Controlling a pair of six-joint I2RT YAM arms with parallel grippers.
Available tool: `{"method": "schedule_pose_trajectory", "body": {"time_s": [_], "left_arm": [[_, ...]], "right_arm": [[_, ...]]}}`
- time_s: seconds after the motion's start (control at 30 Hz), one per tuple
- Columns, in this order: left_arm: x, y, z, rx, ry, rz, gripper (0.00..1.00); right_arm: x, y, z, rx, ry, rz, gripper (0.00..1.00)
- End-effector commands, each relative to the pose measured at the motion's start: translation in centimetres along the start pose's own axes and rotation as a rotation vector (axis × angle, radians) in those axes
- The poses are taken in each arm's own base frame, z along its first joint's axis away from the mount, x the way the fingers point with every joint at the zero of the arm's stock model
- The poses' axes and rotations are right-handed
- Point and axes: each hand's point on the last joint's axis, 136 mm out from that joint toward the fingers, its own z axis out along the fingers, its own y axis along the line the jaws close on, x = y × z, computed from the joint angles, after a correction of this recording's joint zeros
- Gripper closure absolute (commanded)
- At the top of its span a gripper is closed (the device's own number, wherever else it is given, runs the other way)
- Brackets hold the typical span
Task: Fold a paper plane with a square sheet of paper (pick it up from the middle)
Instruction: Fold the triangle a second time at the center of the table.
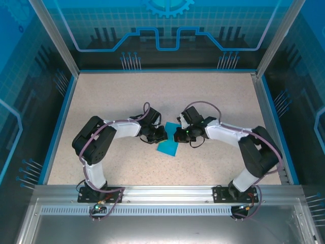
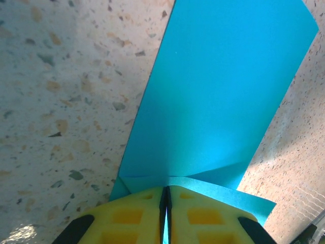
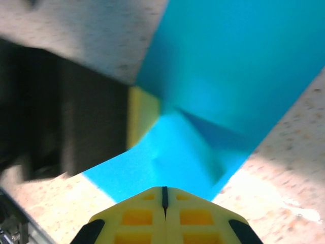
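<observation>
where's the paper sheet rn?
Top view: the square sheet of paper lies near the middle of the table, between the left gripper and right gripper.

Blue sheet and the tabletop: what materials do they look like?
Sheet: thin paper, matte; it holds sharp creases and shows no glare. Tabletop: beige with dark and orange speckles, stone-like look; could be terrazzo or printed laminate, cannot tell which.

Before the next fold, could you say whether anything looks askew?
Yes: the square sheet of paper, between the left gripper and right gripper, looks folded unevenly; at the left one, a lower layer's edge pokes out.
</observation>
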Motion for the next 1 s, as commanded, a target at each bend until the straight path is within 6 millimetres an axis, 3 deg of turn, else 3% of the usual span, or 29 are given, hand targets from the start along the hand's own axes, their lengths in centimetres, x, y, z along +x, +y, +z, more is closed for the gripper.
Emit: {"method": "schedule_pose_trajectory", "body": {"time_s": [0.0,0.17,0.3,0.73,0.97], "left_arm": [[1.4,3.0,1.1,-0.083,0.039,-0.055,0.87],[1.6,3.3,1.1,-0.097,0.047,-0.065,0.87],[1.7,3.4,1.1,-0.103,0.049,-0.070,0.87],[2.0,3.6,1.2,-0.113,0.060,-0.077,0.87],[2.0,3.8,1.3,-0.120,0.062,-0.082,0.88]], "right_arm": [[2.2,0.2,-0.2,0.056,0.023,0.005,0.97],[4.2,1.7,1.6,0.086,0.067,-0.023,0.97],[4.8,1.5,3.2,0.115,0.097,-0.021,0.98],[3.0,1.0,4.7,0.159,0.089,-0.021,0.98],[3.3,-0.3,5.1,0.198,0.113,0.005,0.98]]}}
